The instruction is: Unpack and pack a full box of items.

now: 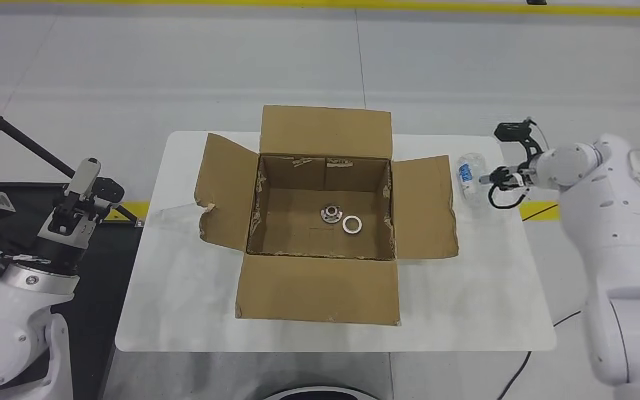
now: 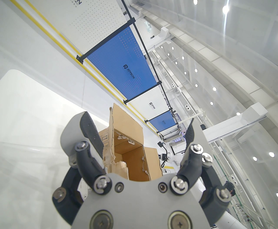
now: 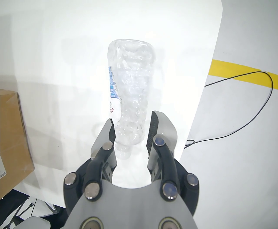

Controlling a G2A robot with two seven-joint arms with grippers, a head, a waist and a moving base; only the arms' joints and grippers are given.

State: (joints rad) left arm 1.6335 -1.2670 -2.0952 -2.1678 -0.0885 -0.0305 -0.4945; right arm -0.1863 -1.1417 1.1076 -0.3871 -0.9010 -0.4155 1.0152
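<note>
While the left gripper [image 2: 139, 119] is hanging wide open beside the table [image 1: 480, 300], the right gripper [image 3: 132, 118] is straddling the bottle [image 3: 130, 82] at its neck, fingers parted, right of the box [image 1: 325, 130].

- A big robot test hall, I'd say, not a home or a shop.
- High white ceiling with rows of spotlights [image 2: 225, 9].
- Blue and white partition panels [image 2: 121, 65] on black frames.
- Yellow tape line [image 3: 234, 71] across a pale, glossy floor [image 1: 150, 60].
- Plain white work table [image 1: 470, 310].
</note>
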